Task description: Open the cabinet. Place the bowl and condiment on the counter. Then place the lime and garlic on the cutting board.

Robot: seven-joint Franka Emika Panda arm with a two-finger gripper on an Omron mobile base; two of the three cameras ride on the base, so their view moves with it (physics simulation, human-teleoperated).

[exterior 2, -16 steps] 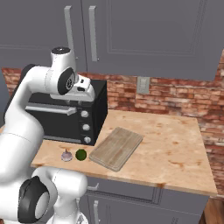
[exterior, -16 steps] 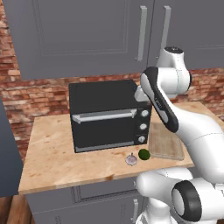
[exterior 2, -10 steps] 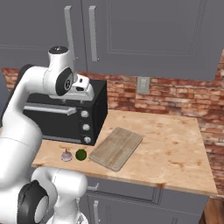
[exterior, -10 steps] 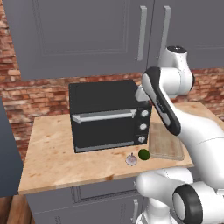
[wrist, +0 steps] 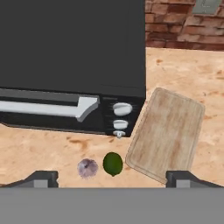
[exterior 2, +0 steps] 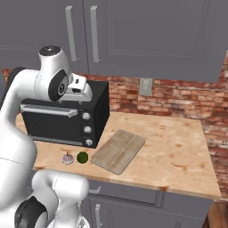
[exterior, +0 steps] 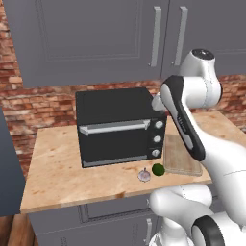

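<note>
Cabinet (exterior: 120, 38) doors panelled grey, shut; round lime (wrist: 113, 163) beside papery garlic (wrist: 88, 168); fingers (wrist: 37, 178) spread open

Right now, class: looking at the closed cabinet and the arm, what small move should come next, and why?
Probably raise the open pincer toward a cabinet bar handle. Both doors are shut, so nothing inside can be reached yet, and the hand sits above the black oven, below the handles.

Grey panelled cabinet (exterior: 96, 38) doors with silver handles hang over red brick wall (exterior 2: 178, 95), a black oven (exterior: 117, 125), tan marbled counter (exterior 2: 178, 156), light brown grained cutting board (wrist: 168, 133), dark green lime (wrist: 113, 163) and whitish garlic (wrist: 87, 168).
</note>
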